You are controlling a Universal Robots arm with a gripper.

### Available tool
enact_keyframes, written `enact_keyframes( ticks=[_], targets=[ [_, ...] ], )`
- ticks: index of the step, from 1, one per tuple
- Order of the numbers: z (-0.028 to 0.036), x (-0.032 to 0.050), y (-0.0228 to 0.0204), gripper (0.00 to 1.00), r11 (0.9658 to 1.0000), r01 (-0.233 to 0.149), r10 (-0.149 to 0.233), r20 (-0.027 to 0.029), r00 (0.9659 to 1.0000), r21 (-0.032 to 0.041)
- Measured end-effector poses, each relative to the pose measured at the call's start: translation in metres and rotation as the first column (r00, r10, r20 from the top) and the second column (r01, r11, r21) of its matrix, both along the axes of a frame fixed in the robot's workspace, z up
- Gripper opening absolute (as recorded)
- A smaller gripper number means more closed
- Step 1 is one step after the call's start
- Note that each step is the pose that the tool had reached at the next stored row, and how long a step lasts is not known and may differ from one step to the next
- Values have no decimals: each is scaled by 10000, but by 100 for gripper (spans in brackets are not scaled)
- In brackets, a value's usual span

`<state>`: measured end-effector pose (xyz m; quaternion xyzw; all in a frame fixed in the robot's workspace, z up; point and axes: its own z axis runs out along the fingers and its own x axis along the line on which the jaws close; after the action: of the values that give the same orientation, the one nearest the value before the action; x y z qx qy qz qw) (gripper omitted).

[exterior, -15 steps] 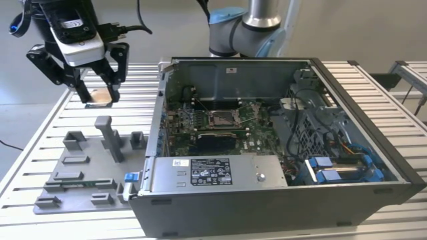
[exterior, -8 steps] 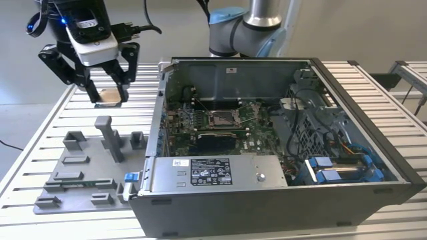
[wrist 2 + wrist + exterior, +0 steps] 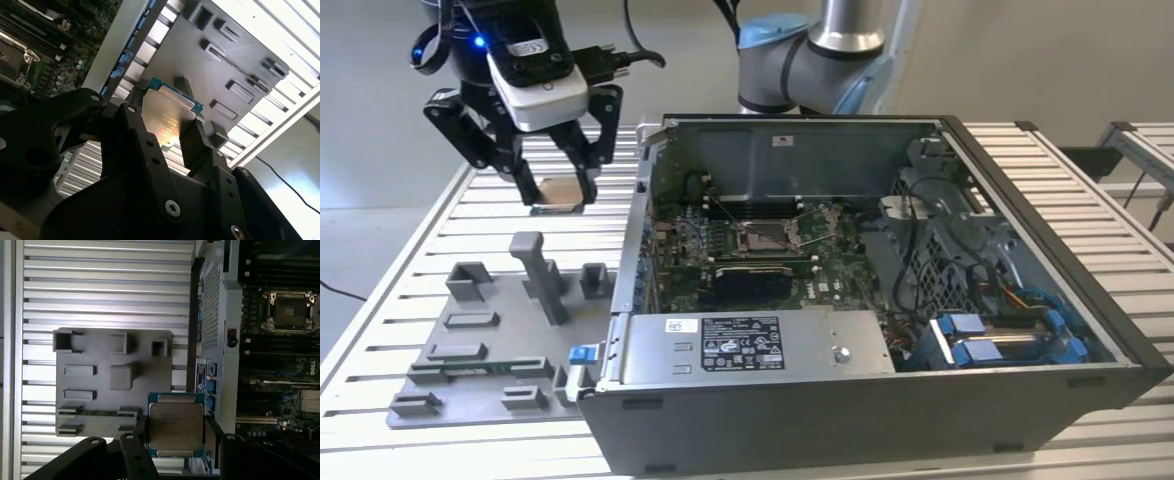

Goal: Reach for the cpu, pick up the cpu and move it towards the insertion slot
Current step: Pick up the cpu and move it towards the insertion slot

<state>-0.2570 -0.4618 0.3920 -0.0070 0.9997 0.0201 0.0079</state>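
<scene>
In the exterior view the claw (image 3: pixel 559 193) hangs above the bench (image 3: pixel 400 240), clamped on the cpu (image 3: pixel 562 190), well apart from the insertion slot (image 3: pixel 765 236) inside the open case (image 3: pixel 854 420). In the second wrist view, fingers (image 3: pixel 192 144) pinch its opposite edges. In the first wrist view the cpu (image 3: pixel 175 426) looks thin, light and stiff, probably fragile, so the edges suit gripping.
</scene>
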Motion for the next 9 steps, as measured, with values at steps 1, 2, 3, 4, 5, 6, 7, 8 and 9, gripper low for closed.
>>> enact_keyframes(
  ticks=[1, 2, 3, 4, 5, 6, 7, 8, 9],
  targets=[
    [0, 24, 0, 0, 10000, -1, 1, 0, 10000, 0],
    [0, 48, 0, 0, 10000, -1, 1, 0, 10000, 0],
    [0, 74, 0, 0, 10000, -1, 1, 1, 10000, 0],
    [0, 101, 0, 0, 10000, -1, 1, 0, 10000, 0],
    [0, 127, 0, 0, 10000, -1, 1, 1, 10000, 1],
    [0, 151, 0, 0, 10000, -1, 1, 0, 10000, 0],
    [0, 177, 0, 0, 10000, 0, 0, 0, 10000, 0],
    [0, 207, 0, 0, 10000, 0, 0, 0, 10000, 0],
    [-1, 235, 0, 0, 10000, 0, 0, 1, 10000, 1]
  ],
)
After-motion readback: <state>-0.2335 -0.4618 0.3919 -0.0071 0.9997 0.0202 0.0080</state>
